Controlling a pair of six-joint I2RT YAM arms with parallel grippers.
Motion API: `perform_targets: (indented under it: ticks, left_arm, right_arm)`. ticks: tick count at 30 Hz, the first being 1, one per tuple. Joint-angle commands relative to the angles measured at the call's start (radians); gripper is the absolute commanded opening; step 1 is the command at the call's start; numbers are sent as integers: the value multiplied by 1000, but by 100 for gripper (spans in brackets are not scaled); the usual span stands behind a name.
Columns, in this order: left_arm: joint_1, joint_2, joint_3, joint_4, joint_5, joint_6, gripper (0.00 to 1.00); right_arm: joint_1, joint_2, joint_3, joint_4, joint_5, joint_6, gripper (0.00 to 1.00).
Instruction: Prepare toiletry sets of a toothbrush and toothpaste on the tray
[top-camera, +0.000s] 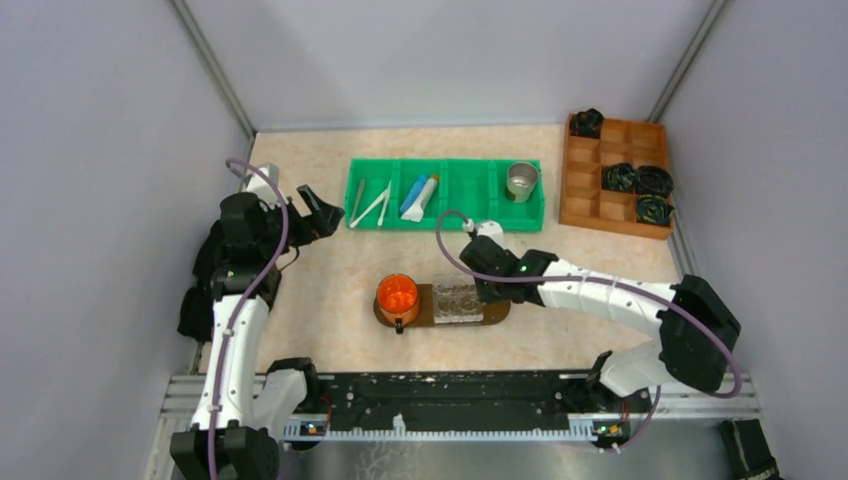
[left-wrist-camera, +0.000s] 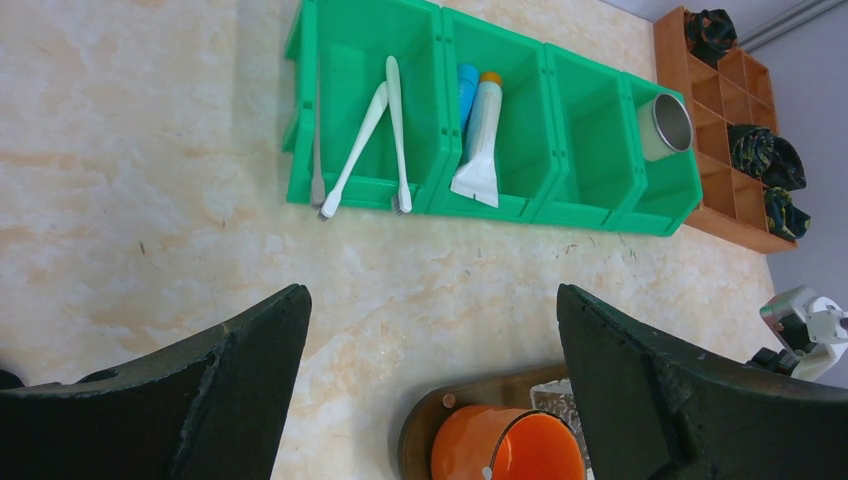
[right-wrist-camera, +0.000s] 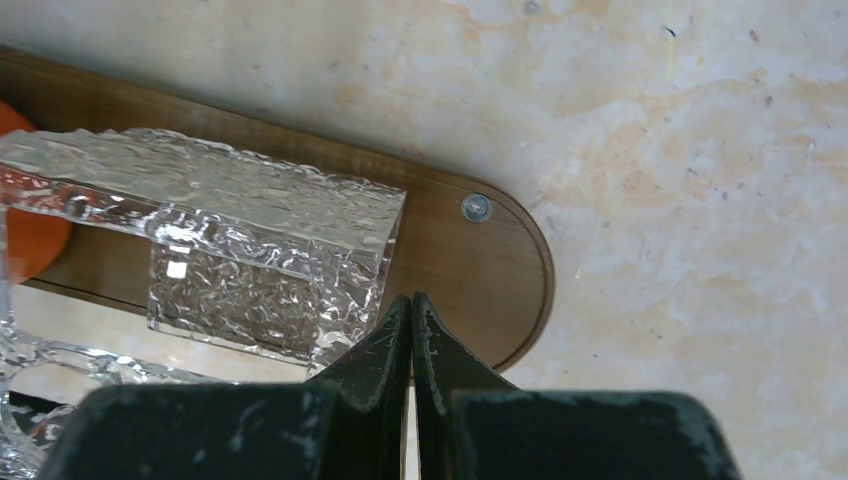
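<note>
At the left gripper (left-wrist-camera: 432, 300): spread wide, holding nothing, above the marbled tabletop (left-wrist-camera: 150, 150). Ahead, in the end compartment of the green plastic compartmented bin (left-wrist-camera: 545, 215), slim white toothbrushes (left-wrist-camera: 398, 130) lying front-to-back, bristles nearest; white and blue squeeze tubes (left-wrist-camera: 480, 130) next door. Farther off, the right gripper (right-wrist-camera: 412, 300), pinched shut, empty, over the dark brown wooden tray (right-wrist-camera: 470, 270).

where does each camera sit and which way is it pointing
Top external: above and behind the bases, looking down on the table; left arm and right arm show.
Left wrist: on the left arm, facing forward to the green bin of toothbrushes and tubes; open left gripper below.
Right wrist: on the right arm, facing down at the tray end and clear container; shut right gripper below.
Shared: top external and left wrist both show the bin and orange cup; all three show the tray.
</note>
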Motion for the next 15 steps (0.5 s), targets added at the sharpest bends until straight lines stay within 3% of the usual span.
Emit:
perform_targets:
  ticks: [1,15]
  left_arm:
    - [6,-2,-4,9,2,7,99]
    - [5,1,-13,19,4,6,99]
  right_arm:
    - [37,41,84,14,16,13,0]
    - [74,115,139,18,10,23,0]
